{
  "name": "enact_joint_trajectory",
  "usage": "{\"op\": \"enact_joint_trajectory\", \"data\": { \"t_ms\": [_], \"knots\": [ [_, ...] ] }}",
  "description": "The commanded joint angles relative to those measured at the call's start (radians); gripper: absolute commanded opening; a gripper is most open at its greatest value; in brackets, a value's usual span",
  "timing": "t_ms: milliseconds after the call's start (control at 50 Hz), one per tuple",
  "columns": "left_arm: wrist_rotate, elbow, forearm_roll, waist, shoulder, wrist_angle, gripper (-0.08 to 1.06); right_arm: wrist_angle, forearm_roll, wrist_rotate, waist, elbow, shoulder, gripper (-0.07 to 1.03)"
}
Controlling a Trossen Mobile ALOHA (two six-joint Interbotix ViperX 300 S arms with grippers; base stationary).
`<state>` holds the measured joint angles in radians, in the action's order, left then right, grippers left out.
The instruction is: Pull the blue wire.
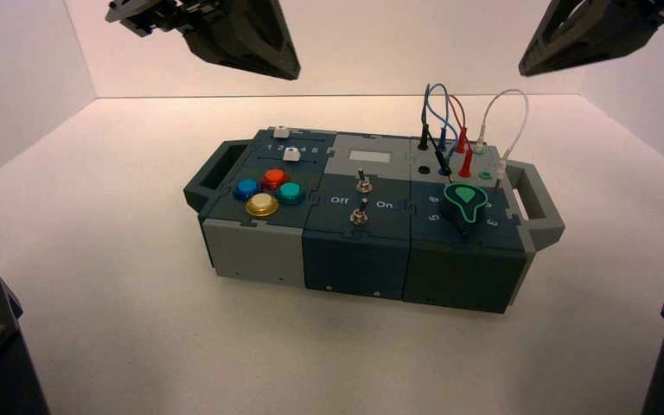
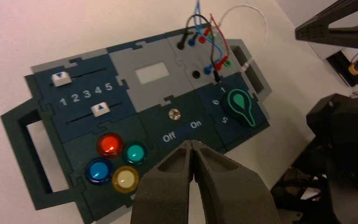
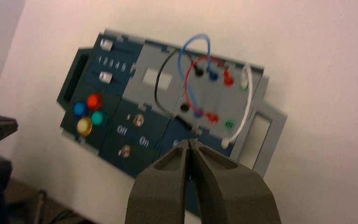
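Blue wire (image 3: 182,60) bends in a tall, narrow loop over the box's (image 1: 359,246) far right part, nearer its far edge than its near edge. Its ends are at the blue sockets, one in the far row between a black plug (image 3: 198,71) and a red plug (image 3: 229,79), the other in the nearer row. Left gripper (image 2: 191,142) and right gripper (image 3: 189,142) both hang above, apart from the wire, jaws fully closed with nothing between them.
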<state>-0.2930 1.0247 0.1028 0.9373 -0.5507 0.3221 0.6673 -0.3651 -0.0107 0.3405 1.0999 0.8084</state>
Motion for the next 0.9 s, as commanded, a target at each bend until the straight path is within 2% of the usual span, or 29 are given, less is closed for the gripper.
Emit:
{"op": "enact_joint_trajectory", "data": {
  "t_ms": [20, 120, 280, 320, 340, 400, 480, 500, 520, 600, 700, 780, 820, 900],
  "knots": [
    [-0.009, -0.043, 0.005, 0.041, 0.017, 0.002, -0.03, 0.028, -0.037, -0.005, 0.002, -0.009, -0.005, -0.02],
    [-0.018, -0.048, 0.003, 0.072, 0.029, 0.002, -0.03, 0.031, -0.066, -0.002, 0.005, 0.011, -0.006, -0.02],
    [-0.023, -0.049, 0.005, 0.084, 0.040, 0.002, -0.03, 0.029, -0.089, -0.002, 0.006, 0.032, -0.008, -0.02],
    [-0.023, -0.049, 0.005, 0.083, 0.043, 0.002, -0.03, 0.026, -0.104, 0.000, 0.006, 0.037, -0.009, -0.02],
    [-0.023, -0.049, 0.005, 0.084, 0.044, 0.002, -0.03, 0.026, -0.130, 0.009, 0.008, 0.044, -0.011, -0.02],
    [-0.023, -0.049, 0.005, 0.083, 0.049, 0.000, -0.03, 0.025, -0.152, 0.017, 0.020, 0.052, -0.014, 0.05],
    [-0.023, -0.049, 0.005, 0.083, 0.051, -0.002, -0.03, 0.021, -0.158, 0.017, 0.028, 0.055, -0.014, 0.11],
    [-0.023, -0.051, 0.005, 0.083, 0.051, -0.005, -0.03, 0.018, -0.164, 0.017, 0.038, 0.058, -0.014, 0.17],
    [-0.021, -0.051, 0.005, 0.083, 0.052, -0.005, -0.03, 0.015, -0.167, 0.017, 0.041, 0.058, -0.015, 0.18],
    [-0.021, -0.049, 0.005, 0.084, 0.055, -0.012, -0.03, -0.006, -0.178, 0.014, 0.077, 0.063, -0.018, 0.19],
    [-0.018, -0.051, 0.003, 0.083, 0.060, -0.018, -0.03, -0.025, -0.181, 0.012, 0.087, 0.064, -0.035, 0.19],
    [-0.017, -0.052, 0.000, 0.084, 0.071, -0.023, -0.03, -0.038, -0.181, 0.020, 0.087, 0.051, -0.103, 0.19],
    [-0.014, -0.054, -0.002, 0.083, 0.083, -0.025, -0.03, -0.052, -0.179, 0.040, 0.095, 0.018, -0.193, 0.19],
    [-0.014, -0.057, -0.002, 0.083, 0.091, -0.025, -0.03, -0.069, -0.173, 0.046, 0.109, -0.014, -0.272, 0.19]
  ]
}}
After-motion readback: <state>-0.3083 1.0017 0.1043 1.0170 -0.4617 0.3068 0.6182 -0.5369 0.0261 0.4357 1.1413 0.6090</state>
